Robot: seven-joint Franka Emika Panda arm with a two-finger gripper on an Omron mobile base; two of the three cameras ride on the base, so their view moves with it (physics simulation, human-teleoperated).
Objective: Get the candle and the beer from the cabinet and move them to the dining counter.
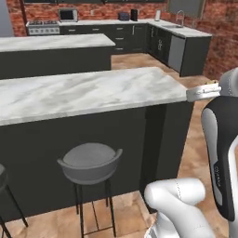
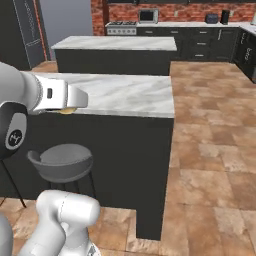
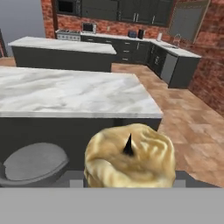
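Closest to the hand camera, the candle (image 3: 129, 156) sits large between the tool's fingers, a squat tan-yellow lump of wax with a short dark wick, pinched by the tool (image 3: 129, 181). From the right base camera the tool (image 2: 67, 107) hangs at the near edge of the dining table (image 2: 125, 95), with a sliver of yellow candle (image 2: 66, 110) showing under the white hand. From the left base camera the hand and the candle (image 1: 211, 84) hang just off the table's (image 1: 83, 93) right end, above the floor. A round grey stool (image 1: 90, 162) stands in front of the table's dark base. Behind it lies a shorter marble-topped island (image 1: 51, 42), and beyond that dark cabinets along a brick wall (image 3: 183, 52).
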